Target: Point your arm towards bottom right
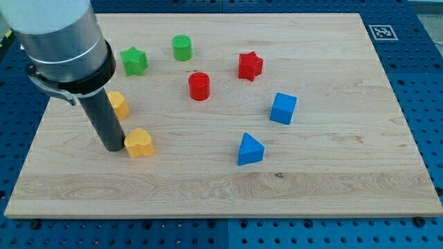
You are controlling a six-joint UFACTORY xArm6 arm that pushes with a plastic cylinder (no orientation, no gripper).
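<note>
Standing at the left of the frame, my tip [111,147] is planted on the wooden board [332,187], with the yellow heart block [139,142] just beside it on the view's right, touching or near enough that I cannot separate them. There is no claw on this arm to be spread or pinched, only the straight dark rod, so nothing is held. A second yellow block [118,104], shape partly hidden by the rod, peeks out just behind it. Up at the top left sit the green star [134,61] and the green cylinder [182,48]; the red cylinder [199,86] and red star [250,66] are around upper centre; the blue cube [283,108] and blue triangular block [250,149] lie right of centre. The target, the board's bottom right corner, is bare wood and well apart from the tip, so I judge the job barely begun. Here's the danger: a straight line toward that corner starts right through the yellow heart, which would be shoved along ahead of the rod. Further on, the blue triangular block lies close to that same diagonal and could get clipped. Swinging low toward the view's bottom first looks the safer route.
</note>
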